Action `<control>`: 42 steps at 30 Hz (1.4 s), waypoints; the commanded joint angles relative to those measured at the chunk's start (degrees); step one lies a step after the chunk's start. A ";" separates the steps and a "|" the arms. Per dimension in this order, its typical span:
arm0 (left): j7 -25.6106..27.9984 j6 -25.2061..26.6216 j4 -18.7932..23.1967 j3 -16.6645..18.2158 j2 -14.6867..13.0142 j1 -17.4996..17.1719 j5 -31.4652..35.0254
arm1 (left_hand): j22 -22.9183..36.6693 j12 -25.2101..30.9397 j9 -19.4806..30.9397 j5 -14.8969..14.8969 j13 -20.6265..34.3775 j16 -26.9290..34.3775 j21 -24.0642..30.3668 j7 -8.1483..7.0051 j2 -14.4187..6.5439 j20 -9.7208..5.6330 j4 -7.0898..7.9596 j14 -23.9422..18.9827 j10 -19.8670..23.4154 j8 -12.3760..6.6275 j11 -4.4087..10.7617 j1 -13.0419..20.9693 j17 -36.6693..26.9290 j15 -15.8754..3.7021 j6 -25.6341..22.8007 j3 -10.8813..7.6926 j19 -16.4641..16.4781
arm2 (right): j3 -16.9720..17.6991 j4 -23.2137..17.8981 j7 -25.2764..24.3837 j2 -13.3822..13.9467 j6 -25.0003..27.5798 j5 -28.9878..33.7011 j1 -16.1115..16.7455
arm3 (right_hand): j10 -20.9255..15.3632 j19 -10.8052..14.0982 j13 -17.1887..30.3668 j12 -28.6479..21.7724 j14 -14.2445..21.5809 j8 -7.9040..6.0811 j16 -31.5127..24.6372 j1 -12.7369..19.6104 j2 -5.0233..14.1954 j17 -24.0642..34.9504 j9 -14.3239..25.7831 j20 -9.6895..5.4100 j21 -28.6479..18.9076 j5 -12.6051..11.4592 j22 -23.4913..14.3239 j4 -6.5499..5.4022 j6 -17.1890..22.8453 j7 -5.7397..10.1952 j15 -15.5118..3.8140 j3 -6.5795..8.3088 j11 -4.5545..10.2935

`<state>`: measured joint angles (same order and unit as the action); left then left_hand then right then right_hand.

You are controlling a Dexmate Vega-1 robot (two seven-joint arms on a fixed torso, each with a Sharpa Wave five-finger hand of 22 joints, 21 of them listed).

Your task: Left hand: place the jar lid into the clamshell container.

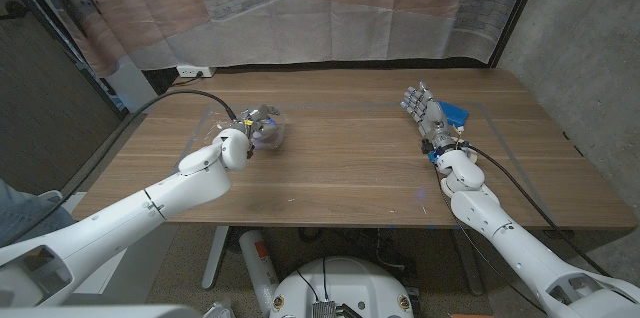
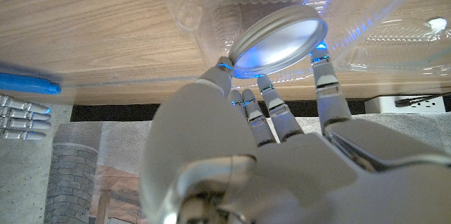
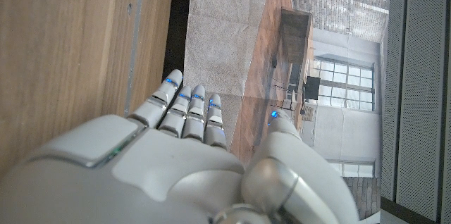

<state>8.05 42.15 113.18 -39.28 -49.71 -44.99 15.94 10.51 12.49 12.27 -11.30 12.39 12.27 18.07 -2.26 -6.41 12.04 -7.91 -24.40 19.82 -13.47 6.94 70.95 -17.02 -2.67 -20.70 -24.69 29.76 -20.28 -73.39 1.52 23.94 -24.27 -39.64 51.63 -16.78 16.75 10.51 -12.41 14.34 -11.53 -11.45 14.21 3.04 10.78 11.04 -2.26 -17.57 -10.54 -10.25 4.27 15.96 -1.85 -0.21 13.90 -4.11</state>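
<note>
my left hand point(image 2: 282, 160), nearest the lens: fingers point(image 2: 323, 76) reaching up and pinched on the rim of the jar lid point(image 2: 278, 39), thumb on one side, the others on the opposite side. grip looks firm.

jar lid: round, silver-rimmed, pale face. held tilted, its flat face turned partly toward my palm, one edge higher than the other. being a disc it has no long axis to speak of; its plane stands slanted to the table point(image 1: 350, 158) rather than level with it.

clamshell container point(image 2: 366, 13): clear plastic, lying open toward the table's far left corner. the lid sits at its near wall, over the tray; i cannot tell whether it touches the plastic.

progress, by my judgement: pick-up done, carry nearly done. left to do: lower the lid into the tray, level it, let go, draw my fingers clear.

my right hand point(image 1: 425, 113): toward the far right of the table, fingers straight and apart, holding nothing.

blue object point(image 1: 455, 113): just beside my right hand, unidentified.
</note>
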 commanded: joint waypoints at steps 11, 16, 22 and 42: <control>-1.27 2.10 0.76 -0.55 -0.12 0.58 0.00 | 0.21 -0.52 0.02 -0.14 0.23 -0.68 -1.10 -1.21 1.94 -5.26 1.47 2.09 -0.34 0.59 0.75 -3.98 0.33 -2.42 0.00 1.57 4.38 | 0.09 -0.21 -0.01 0.21 0.22 -0.19 0.35 | -0.44 0.42 0.31 0.03 0.41 0.07 0.22 -0.10 0.43 0.30 0.10 -0.59 0.32 0.10 -0.33 0.36 0.53 0.01 -0.02 0.25 0.02; -1.26 3.05 1.15 -0.99 -0.24 0.75 0.56 | 0.23 -0.65 -0.02 -0.06 0.22 -0.93 -1.91 -1.53 2.12 -4.25 1.75 3.07 -0.70 0.73 1.14 -4.72 0.44 -1.79 0.21 1.87 2.58 | 0.04 -0.08 0.18 0.24 0.32 -0.21 0.21 | -0.42 0.48 0.31 0.04 0.40 0.06 0.23 -0.09 0.45 0.30 0.10 -0.60 0.40 0.10 -0.33 0.38 0.55 0.01 -0.01 0.25 0.06; -1.00 4.58 1.63 -1.87 -0.28 1.03 1.92 | 0.32 -0.81 -0.08 0.37 0.19 -1.28 -3.18 -2.56 2.57 -3.12 2.25 4.79 -1.18 0.78 2.14 -6.15 0.71 -1.67 0.20 2.51 -0.23 | -0.05 0.31 0.41 0.13 0.45 -0.31 -0.02 | -0.46 0.52 0.31 0.03 0.44 0.06 0.22 -0.09 0.46 0.30 0.10 -0.59 0.46 0.10 -0.33 0.39 0.57 0.04 0.00 0.24 0.03; -0.91 5.29 2.01 -2.24 -0.08 1.01 2.42 | 0.48 -1.42 -0.17 1.03 0.21 -1.62 -4.52 -2.14 3.00 -2.09 2.92 7.76 -3.73 1.09 2.10 -8.24 1.22 -1.14 1.07 3.29 -3.26 | 0.03 0.69 0.81 0.13 0.48 -0.59 -0.07 | -0.50 0.67 0.31 0.03 0.59 0.06 0.18 -0.14 0.49 0.30 0.10 -0.56 0.78 0.11 -0.35 0.44 0.60 0.05 0.01 0.18 -0.07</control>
<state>7.03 46.80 114.86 -41.32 -49.88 -43.94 18.07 10.90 11.19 11.97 -10.52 12.39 10.73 13.73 -4.64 -3.26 9.86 -4.93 -17.02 16.41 -12.58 9.12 63.41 -15.68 -2.32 -19.93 -21.69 27.05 -20.28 -72.85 2.11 24.02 -23.90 -40.07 51.59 -16.78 16.94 10.51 -12.41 14.34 -11.53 -11.26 13.74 3.50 10.78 11.04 -2.46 -16.95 -10.55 -10.41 4.44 15.96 -1.85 -0.21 14.09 -4.11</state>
